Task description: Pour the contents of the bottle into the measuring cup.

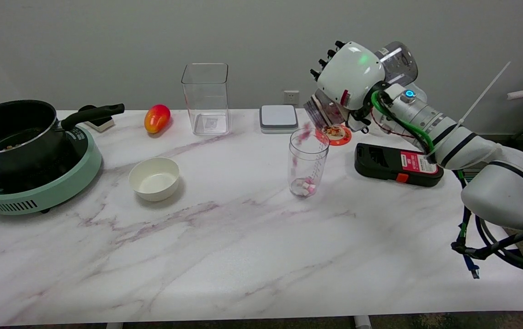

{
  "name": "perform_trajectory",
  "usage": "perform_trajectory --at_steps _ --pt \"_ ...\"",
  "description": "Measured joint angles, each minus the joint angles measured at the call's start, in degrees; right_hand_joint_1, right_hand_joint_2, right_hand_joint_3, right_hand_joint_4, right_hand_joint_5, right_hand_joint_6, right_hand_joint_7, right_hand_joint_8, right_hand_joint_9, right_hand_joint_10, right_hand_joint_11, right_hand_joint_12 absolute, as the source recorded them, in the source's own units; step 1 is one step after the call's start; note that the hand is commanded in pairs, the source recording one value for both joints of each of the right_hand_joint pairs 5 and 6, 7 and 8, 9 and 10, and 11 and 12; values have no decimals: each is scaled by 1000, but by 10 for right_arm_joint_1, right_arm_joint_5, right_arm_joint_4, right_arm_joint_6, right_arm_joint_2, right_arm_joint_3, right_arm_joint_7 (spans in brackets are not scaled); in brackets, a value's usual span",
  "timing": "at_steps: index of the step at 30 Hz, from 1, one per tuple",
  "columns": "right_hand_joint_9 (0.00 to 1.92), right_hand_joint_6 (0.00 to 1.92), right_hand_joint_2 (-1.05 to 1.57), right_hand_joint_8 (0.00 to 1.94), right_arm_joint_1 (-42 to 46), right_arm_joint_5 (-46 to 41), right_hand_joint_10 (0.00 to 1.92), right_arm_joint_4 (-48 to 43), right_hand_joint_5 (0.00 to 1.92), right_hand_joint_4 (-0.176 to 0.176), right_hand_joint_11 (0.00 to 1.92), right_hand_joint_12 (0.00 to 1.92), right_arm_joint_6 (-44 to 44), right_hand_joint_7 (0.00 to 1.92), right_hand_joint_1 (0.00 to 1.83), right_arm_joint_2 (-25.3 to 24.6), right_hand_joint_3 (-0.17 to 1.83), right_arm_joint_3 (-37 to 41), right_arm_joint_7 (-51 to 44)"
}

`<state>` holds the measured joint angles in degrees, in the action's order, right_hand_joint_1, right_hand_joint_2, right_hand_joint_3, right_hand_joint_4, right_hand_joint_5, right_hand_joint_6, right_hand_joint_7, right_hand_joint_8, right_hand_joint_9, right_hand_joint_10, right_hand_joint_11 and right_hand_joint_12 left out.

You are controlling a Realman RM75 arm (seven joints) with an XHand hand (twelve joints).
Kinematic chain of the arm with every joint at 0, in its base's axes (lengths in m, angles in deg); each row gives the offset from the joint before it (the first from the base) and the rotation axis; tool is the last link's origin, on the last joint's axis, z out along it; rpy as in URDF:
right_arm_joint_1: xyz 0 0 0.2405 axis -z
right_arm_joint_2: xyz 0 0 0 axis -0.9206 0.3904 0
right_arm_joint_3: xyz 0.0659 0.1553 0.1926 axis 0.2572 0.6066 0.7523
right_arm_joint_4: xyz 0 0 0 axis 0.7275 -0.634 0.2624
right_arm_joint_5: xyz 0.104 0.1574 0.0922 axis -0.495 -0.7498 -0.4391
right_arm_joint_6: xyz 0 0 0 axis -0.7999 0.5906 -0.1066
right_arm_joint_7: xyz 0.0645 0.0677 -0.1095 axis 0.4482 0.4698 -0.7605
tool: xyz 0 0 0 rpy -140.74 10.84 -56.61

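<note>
My right hand (350, 75) grips a clear bottle (396, 61) and holds it tipped over, its mouth pointing down-left just above the rim of the measuring cup (307, 162). The cup is clear, tall and upright, standing right of the table's centre. Small pink and white pieces (304, 185) lie at its bottom, and blurred pink pieces (305, 135) are falling at its rim. Much of the bottle's middle is hidden behind the hand.
A black device with a red label (396, 164) lies right of the cup, an orange coaster (337, 133) behind it. A white bowl (154, 178), a square clear container (205, 98), a mango (157, 118), a grey scale (279, 118) and a pot (12, 132) on a green cooker (37, 192) stand to the left.
</note>
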<state>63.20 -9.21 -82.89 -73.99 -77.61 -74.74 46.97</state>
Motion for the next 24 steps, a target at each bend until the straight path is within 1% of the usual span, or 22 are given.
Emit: perform_trajectory --at_steps 12,24 --pt "1462 1617 1062 1608 15 3 1462 -1 1617 0 1250 1250 40 1608 1362 11 565 -6 -20" --pt "1465 1640 1082 1613 27 4 1465 2 1640 0 1255 1255 55 1613 1358 13 538 0 -30"
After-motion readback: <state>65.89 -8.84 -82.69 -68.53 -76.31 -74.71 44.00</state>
